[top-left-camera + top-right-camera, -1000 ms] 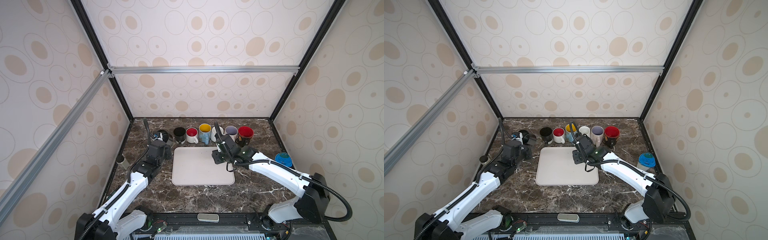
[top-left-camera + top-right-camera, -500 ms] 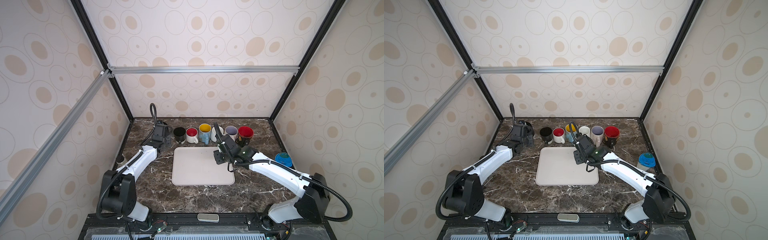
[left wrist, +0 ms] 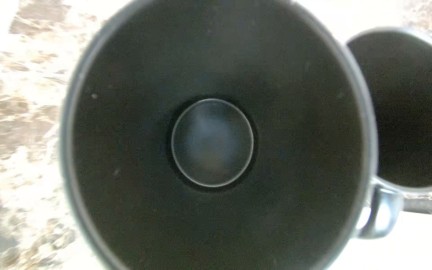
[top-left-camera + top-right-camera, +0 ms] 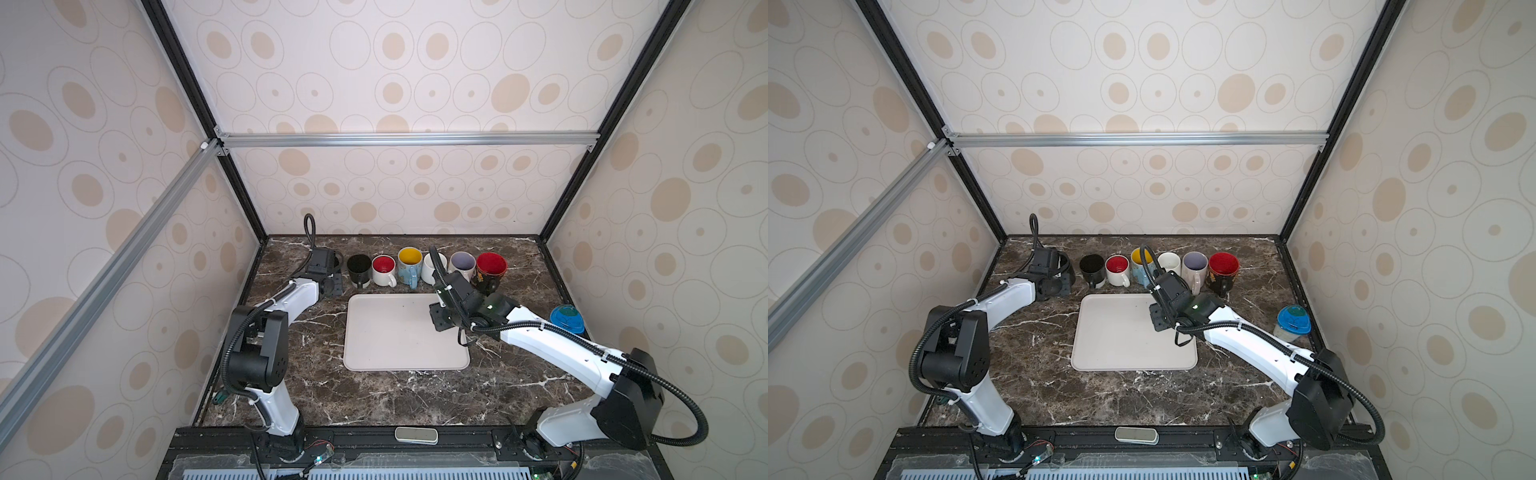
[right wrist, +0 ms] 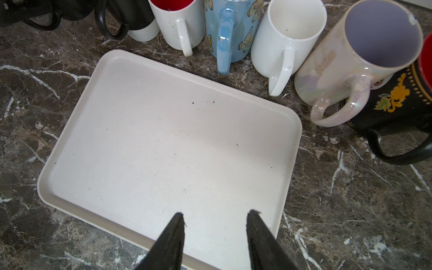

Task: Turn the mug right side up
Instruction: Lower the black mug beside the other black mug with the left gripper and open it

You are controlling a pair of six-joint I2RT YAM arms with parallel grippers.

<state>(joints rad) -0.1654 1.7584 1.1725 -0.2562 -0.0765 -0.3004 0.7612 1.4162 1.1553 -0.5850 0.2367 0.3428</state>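
Left gripper [image 4: 334,286], jaws closed, grip unverifiable, sits at glossy black ceramic mug [image 3: 210,140]: upright, mouth upward, worktop's back left corner.

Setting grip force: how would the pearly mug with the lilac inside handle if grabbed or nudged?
The pearly mug has a glossy glaze, so it is probably slippery in a pinch. It is tall and narrow, so a high push might tip it. The nicked rim hints at brittle ceramic.

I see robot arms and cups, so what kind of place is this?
Probably a robot practice booth, not a kitchen. A left arm and a right arm stand at a marble-look table, patterned panels on a metal frame box it in, and mugs line up behind a tray.
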